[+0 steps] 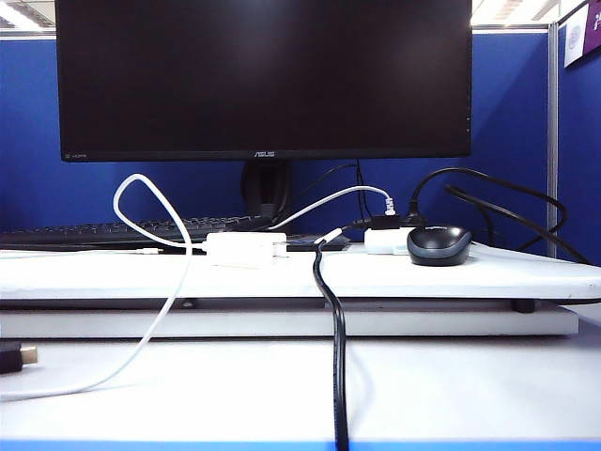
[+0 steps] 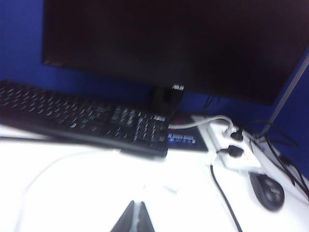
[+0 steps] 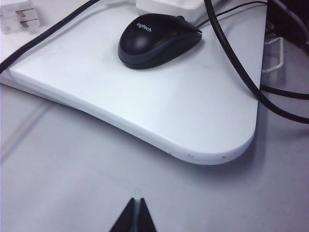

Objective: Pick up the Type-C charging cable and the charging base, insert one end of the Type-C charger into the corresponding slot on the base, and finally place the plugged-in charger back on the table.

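Observation:
The charging base [image 1: 242, 249] lies on the table [image 1: 451, 277] in front of the keyboard, its prongs pointing right. The white Type-C charging cable [image 1: 178, 235] arches up, meets the base's left end, and trails down to the lower left. The slot is hidden. My left gripper [image 2: 136, 207] is shut and empty above the table, with the blurred base [image 2: 161, 187] just beyond its tips and the cable [image 2: 38, 176] curving beside it. My right gripper [image 3: 135, 202] is shut and empty over the lower surface, short of the table's rounded corner [image 3: 212, 145]; the base's pronged end [image 3: 17, 14] shows far off. Neither gripper appears in the exterior view.
A black mouse [image 1: 439, 245] sits on the table's right part beside a small white box with black plugs [image 1: 385, 240]. A thick black cable [image 1: 336, 338] hangs over the front edge. A keyboard [image 1: 113, 232] and a monitor [image 1: 263, 80] stand behind. A dark plug [image 1: 17, 356] lies at the far left.

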`<action>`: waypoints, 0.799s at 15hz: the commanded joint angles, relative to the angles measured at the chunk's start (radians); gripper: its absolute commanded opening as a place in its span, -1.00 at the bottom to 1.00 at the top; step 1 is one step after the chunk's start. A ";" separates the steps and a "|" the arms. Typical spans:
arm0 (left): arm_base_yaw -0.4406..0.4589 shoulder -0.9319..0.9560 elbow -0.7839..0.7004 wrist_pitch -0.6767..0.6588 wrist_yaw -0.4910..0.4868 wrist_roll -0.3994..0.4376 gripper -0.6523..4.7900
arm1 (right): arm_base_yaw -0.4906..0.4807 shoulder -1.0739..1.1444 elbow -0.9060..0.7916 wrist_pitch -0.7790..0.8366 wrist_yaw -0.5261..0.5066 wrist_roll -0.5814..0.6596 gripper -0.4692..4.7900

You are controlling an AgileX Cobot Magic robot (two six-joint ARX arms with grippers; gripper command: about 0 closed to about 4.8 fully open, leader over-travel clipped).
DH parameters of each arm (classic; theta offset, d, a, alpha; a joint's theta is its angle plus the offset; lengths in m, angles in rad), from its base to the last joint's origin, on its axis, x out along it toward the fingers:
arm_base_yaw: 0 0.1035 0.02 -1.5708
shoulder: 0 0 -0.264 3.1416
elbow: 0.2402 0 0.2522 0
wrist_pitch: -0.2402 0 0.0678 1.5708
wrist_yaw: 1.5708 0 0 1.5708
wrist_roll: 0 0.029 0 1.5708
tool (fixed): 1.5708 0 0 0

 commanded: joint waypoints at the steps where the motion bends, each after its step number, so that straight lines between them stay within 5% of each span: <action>1: 0.000 0.005 -0.161 0.183 0.020 0.004 -0.78 | 0.002 0.000 0.002 0.005 -0.002 0.005 -0.82; 12: 0.002 -0.055 -0.554 0.451 0.007 0.009 -0.78 | 0.002 0.000 0.002 0.005 -0.002 0.005 -0.82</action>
